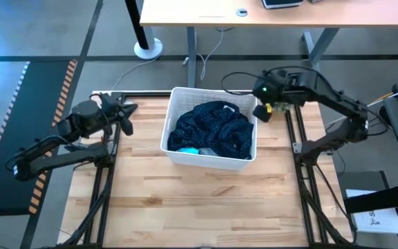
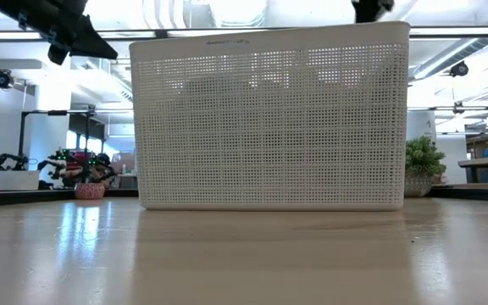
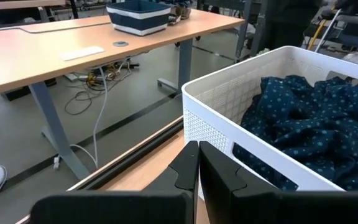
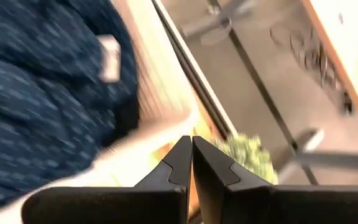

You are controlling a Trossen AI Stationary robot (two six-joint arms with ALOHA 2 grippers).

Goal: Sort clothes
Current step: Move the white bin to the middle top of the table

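1. Centre frame: navy dotted garment [image 1: 213,128] lay heaped in the white basket [image 1: 178,153].
2. Left of it: left gripper [image 1: 126,111], fingers pressed together, empty.
3. Upper right: right gripper [image 1: 262,113], likewise closed, empty, nearer the basket rim.

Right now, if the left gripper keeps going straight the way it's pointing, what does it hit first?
Probably the near corner of the white basket; the shut left gripper points at it, though depth is unclear.
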